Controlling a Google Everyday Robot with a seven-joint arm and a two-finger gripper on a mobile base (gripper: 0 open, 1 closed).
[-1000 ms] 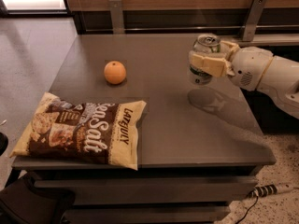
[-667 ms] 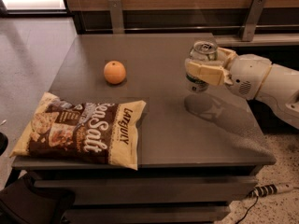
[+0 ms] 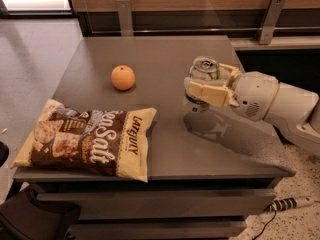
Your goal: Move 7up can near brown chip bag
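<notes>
A dark grey counter [image 3: 165, 59] is filling most of the view, standing on a pale floor with a wood-panelled wall running behind it. A white robot arm [image 3: 280, 101] is reaching in from the right edge, stretching leftward over the right half of the counter. The brown chip bag [image 3: 87, 143] is lying flat on the front left part of the counter, its cream-yellow end pointing right and its white "Sea Salt" lettering facing up. At the arm's tip, the gripper [image 3: 204, 79] is hovering over the right-centre of the counter, and its cream-coloured jaws are clenching the 7up can [image 3: 203, 68] from either side. The can is sitting upright in that grasp, its silver top showing above the near jaw and its white-and-green body showing below it. Its base is held clear above the surface. The can is staying well apart from the chip bag, to the bag's right and farther back. An orange [image 3: 123, 77] is resting on the counter behind the bag, left of the can. A white power strip [image 3: 292, 204] is lying on the floor at the lower right.
</notes>
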